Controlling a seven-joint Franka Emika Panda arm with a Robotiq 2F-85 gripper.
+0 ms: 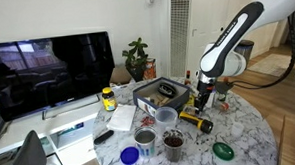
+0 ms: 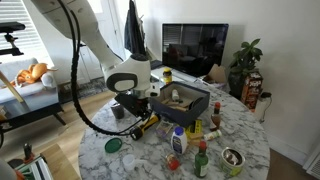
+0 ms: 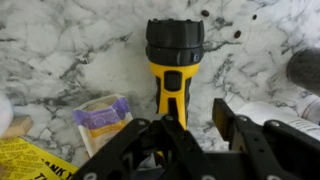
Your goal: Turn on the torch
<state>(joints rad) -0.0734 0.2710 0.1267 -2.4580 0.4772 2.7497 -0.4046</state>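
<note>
The torch [image 3: 174, 62] lies on the marble table, with a yellow body, a black head pointing away from me and a black button on its top side. In the wrist view my gripper [image 3: 198, 118] is open and empty, low over the torch's tail end. Its left finger overlaps the tail and its right finger is over bare marble beside it. In both exterior views the gripper [image 1: 203, 98] [image 2: 140, 108] points down just above the torch [image 1: 196, 121] [image 2: 147, 124]. I cannot tell whether a finger touches the torch.
A black tray [image 1: 158, 92] with items stands behind the torch. A clear cup [image 1: 166, 117], two tins [image 1: 147, 136] [image 1: 174, 141], a green lid [image 1: 223, 149] and a yellow-lidded jar [image 1: 108, 97] are around. A purple packet [image 3: 100, 115] lies left of the torch.
</note>
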